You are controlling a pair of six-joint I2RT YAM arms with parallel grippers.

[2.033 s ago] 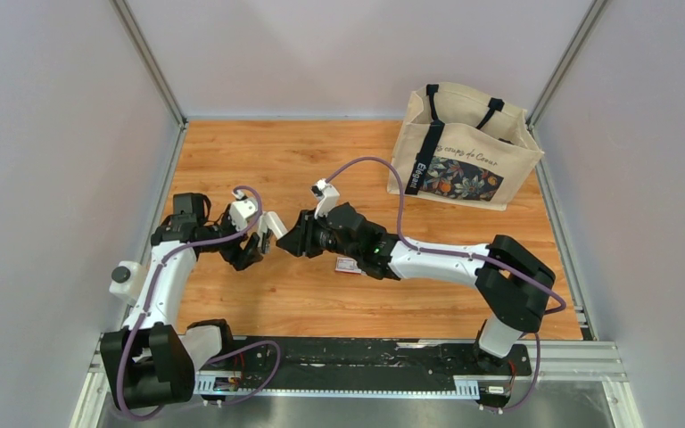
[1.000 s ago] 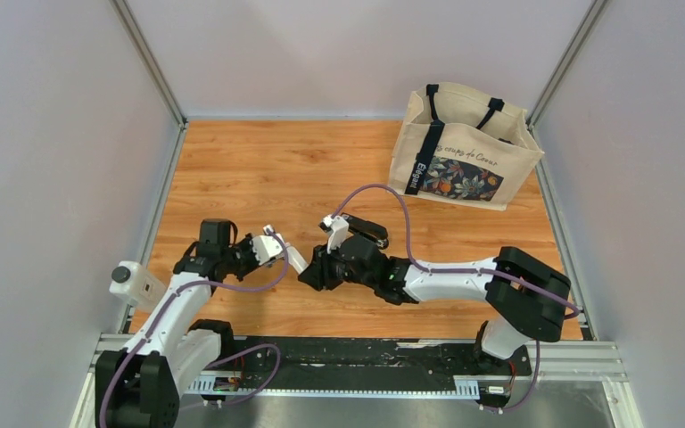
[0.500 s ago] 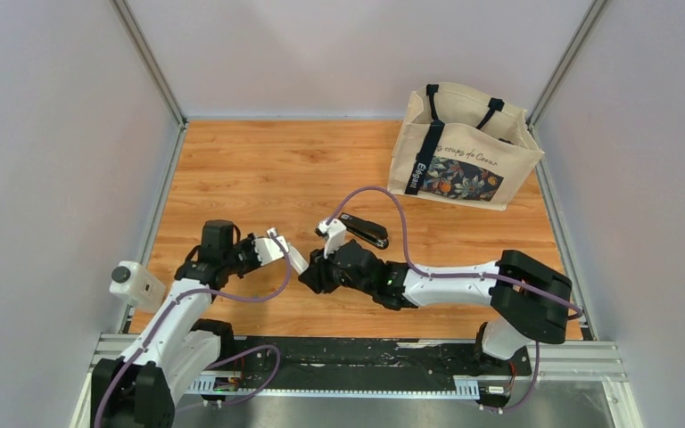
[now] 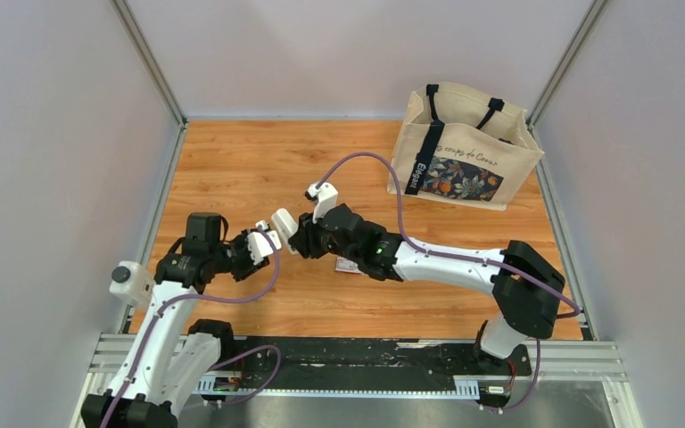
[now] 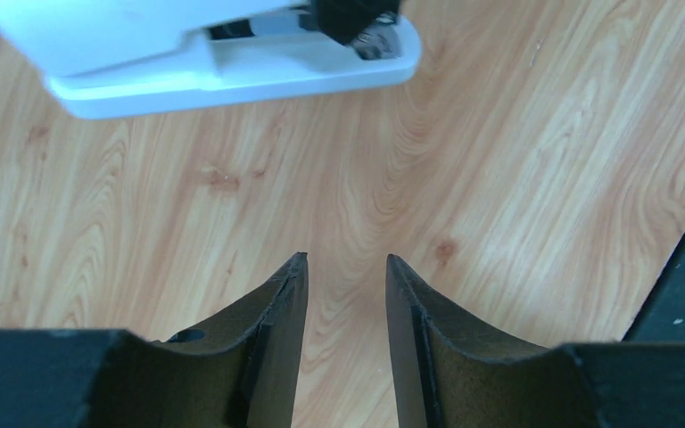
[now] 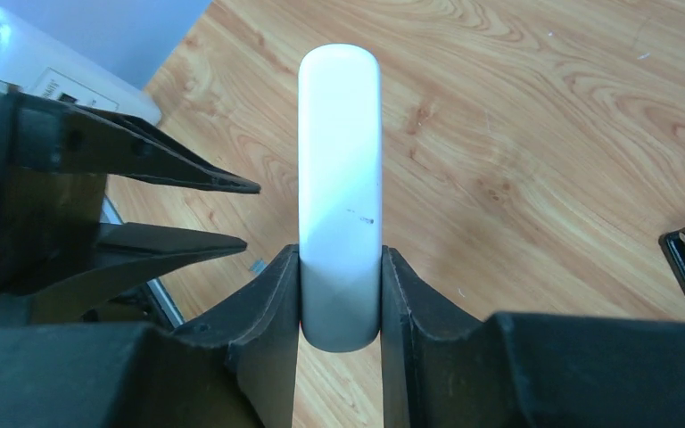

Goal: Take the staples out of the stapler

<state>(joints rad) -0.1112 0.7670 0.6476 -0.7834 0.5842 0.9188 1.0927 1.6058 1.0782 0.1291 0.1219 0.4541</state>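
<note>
Right gripper (image 6: 339,254): closed firmly on the rear end of a white stapler (image 6: 339,152), one finger on each flank, the stapler's rounded body projecting straight out ahead, raised above the table (image 4: 259,160). Left gripper (image 5: 346,260): fingers moderately parted, nothing between them, facing the stapler's far end just beside it without contact. Staples: cannot be made out in any view. Small red-and-white box (image 4: 350,265): flat on the table, partly under the right forearm. Dark object, cut off by the right edge of the right wrist view: unidentifiable. Beige printed tote bag (image 4: 464,143): upright at the far right corner, well apart from both arms.
</note>
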